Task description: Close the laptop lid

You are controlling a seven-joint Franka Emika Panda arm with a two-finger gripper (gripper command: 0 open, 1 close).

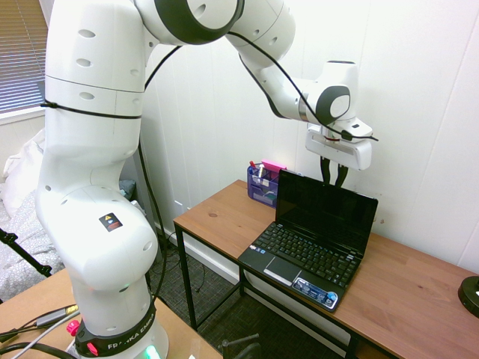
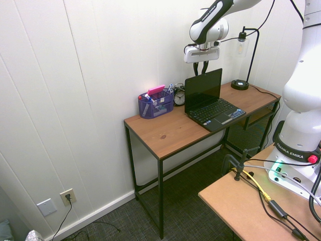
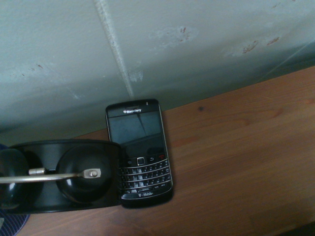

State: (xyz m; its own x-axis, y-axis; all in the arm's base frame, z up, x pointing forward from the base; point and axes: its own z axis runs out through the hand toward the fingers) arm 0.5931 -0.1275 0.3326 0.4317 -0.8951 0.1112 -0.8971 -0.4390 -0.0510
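The small black laptop stands open on the wooden desk [image 1: 419, 292], its keyboard [image 1: 307, 254] facing the front edge. The laptop lid [image 1: 325, 209] [image 2: 203, 90] stands nearly upright, with the dark screen towards the room. My gripper [image 1: 334, 178] [image 2: 203, 69] hangs pointing down just above and behind the lid's top edge, near the wall. Nothing is held in it. The laptop does not show in the wrist view, which looks at the desk behind the lid.
A blue mesh pen holder [image 1: 262, 187] [image 2: 155, 103] stands left of the laptop. Behind the lid lie a black phone [image 3: 140, 152] and a black alarm clock [image 3: 64, 177] [image 2: 179, 96]. A lamp base [image 1: 470, 295] [image 2: 239, 84] sits at the desk's far end. The white wall is close behind.
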